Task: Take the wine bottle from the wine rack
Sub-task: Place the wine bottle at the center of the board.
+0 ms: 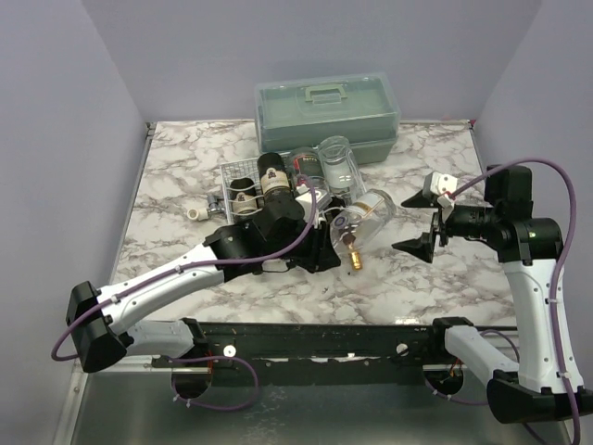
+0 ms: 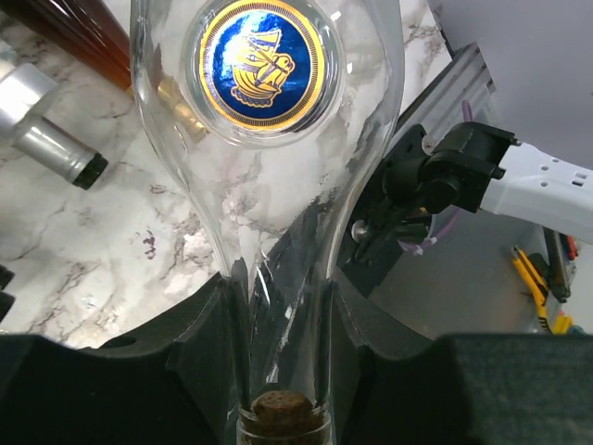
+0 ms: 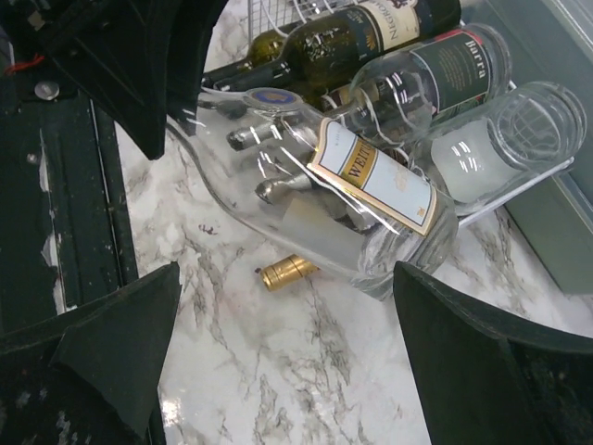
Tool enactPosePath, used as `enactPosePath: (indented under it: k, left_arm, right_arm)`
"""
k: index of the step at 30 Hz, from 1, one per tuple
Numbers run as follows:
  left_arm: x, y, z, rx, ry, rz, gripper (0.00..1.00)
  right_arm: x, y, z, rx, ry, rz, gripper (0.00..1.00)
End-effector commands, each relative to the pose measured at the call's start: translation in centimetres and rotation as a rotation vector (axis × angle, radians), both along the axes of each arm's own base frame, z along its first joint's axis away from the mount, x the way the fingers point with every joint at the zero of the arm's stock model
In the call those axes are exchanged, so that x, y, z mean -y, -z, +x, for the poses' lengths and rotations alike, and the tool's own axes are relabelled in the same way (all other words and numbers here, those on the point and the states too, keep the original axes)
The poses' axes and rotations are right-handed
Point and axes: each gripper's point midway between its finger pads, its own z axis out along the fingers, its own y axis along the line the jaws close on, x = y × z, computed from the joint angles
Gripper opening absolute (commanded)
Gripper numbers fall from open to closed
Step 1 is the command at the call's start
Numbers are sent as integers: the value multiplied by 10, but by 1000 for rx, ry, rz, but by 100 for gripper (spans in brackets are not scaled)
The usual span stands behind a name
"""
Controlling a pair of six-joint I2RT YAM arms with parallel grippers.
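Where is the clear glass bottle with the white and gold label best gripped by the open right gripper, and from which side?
Probably the wide body near the base, from the robot's right. The clear glass bottle points its base toward the right gripper, and the left gripper holds its neck.

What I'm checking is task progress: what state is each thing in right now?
clear bottle: corked, gripped at its neck.
left gripper: shut on the clear bottle.
right gripper: open, empty.
wine rack: loaded with other bottles.
grey-green case: lid closed.
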Motion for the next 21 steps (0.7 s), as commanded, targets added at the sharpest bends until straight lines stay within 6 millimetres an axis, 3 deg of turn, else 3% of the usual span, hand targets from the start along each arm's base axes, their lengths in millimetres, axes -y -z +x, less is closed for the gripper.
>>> enactPosePath:
  k: [1, 5, 10, 21]
  left_arm:
    - [34, -107, -3, 103, 81, -325, 0]
    - [41, -104, -14, 31, 121, -316, 0]
    - [50, -97, -22, -57, 152, -292, 0]
    - [74, -78, -25, -171, 175, -229, 0]
  right_arm:
    - [5, 24, -22, 61, -109, -102, 100]
    - [4, 43, -37, 147, -243, -153, 100]
    - [6, 64, -31, 198, -303, -198, 100]
    - [-1, 76, -24, 245, -365, -164, 100]
